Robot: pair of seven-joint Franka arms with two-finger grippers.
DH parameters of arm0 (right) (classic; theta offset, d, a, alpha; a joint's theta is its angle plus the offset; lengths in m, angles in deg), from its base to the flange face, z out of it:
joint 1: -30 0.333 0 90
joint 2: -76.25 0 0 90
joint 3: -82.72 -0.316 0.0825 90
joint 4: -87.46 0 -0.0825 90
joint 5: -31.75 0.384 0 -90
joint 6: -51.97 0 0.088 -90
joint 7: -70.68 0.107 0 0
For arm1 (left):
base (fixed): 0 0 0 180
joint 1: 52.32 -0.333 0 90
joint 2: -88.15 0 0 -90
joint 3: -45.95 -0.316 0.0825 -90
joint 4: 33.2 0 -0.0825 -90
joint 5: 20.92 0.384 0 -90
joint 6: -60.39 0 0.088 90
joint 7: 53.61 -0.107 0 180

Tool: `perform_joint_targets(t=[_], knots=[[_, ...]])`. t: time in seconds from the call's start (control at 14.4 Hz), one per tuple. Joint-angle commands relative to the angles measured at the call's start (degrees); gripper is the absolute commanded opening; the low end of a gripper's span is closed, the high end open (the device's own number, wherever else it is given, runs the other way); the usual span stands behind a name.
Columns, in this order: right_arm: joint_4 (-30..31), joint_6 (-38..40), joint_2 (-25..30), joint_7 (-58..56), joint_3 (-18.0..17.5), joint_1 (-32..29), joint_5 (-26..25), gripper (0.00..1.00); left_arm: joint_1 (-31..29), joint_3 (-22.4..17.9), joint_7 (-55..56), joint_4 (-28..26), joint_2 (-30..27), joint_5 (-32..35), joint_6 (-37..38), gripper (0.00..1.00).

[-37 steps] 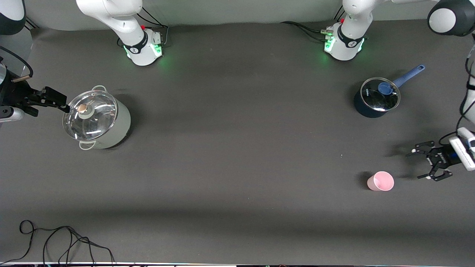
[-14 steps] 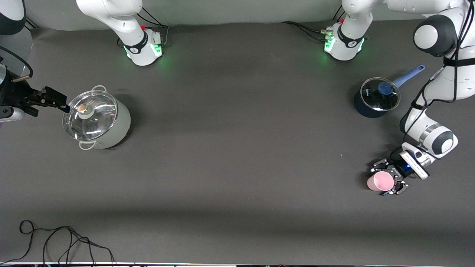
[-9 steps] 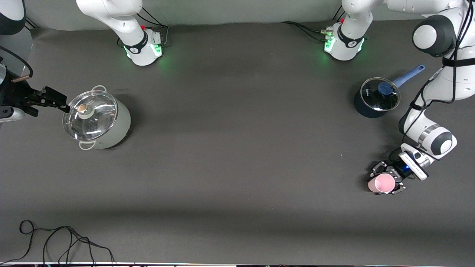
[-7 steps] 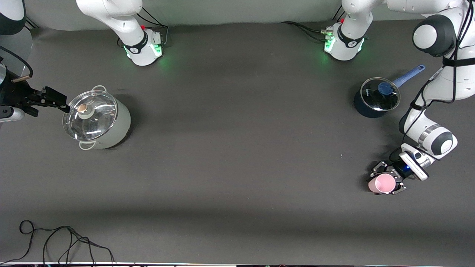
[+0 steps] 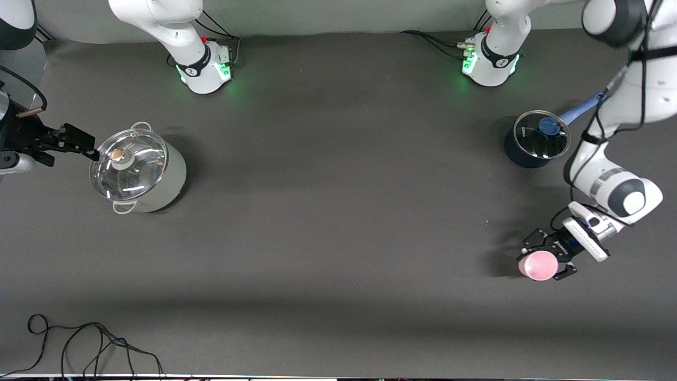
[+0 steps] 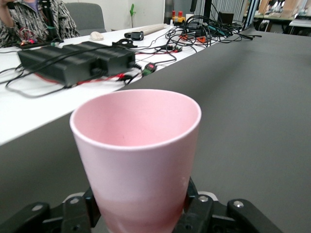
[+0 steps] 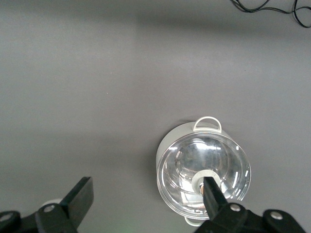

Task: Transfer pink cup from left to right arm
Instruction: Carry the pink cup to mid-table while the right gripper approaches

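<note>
At the right arm's end of the table the right gripper (image 5: 79, 142) hangs in the air next to the grey pot (image 5: 158, 180). Its two slim black fingers (image 7: 80, 194) are wide apart and hold nothing. In the right wrist view one finger crosses in front of the glass lid (image 7: 204, 167) of the pot, while the other finger is over bare table. This arm waits. The pot stands on the dark table cloth (image 5: 338, 211) with its lid on, and the lid has a small round knob (image 5: 117, 155) in the middle. A thin black cable (image 5: 90, 344) lies in loops on the cloth, much nearer to the front camera than the pot.

Toward the left arm's end stands a dark blue saucepan (image 5: 534, 143) with a glass lid and a blue knob. Its blue handle (image 5: 579, 110) is partly hidden by the left arm.

The pink cup (image 5: 535, 264) is nearer to the front camera than the saucepan, at the left arm's end of the table. The left gripper (image 5: 547, 259) grips it: in the left wrist view the black linkage fingers (image 6: 199, 206) press on both sides of the lower part of the cup (image 6: 138, 160), and the mouth of the cup points away from the gripper. The cup seems to be held a little above the table, because its shadow (image 5: 502, 263) falls on the cloth beside it.
</note>
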Motion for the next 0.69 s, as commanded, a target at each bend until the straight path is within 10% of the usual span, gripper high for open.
perform_joint_targets(t=[0.0,0.35,0.62], knots=[[0.2,-0.3,0.4,0.5,0.4,0.5,0.5,1.00,7.0,-0.7,1.6,-11.5,-12.7,-7.1,-5.4,0.31],[0.2,-0.4,0.4,0.5,0.4,0.4,0.6,1.00,23.9,-0.2,2.5,-21.8,-28.0,-24.5,-15.3,0.35],[0.1,-0.3,0.5,2.2,0.4,0.5,1.4,1.00,39.1,3.0,11.4,-18.4,-33.0,-31.7,-32.9,0.35]])
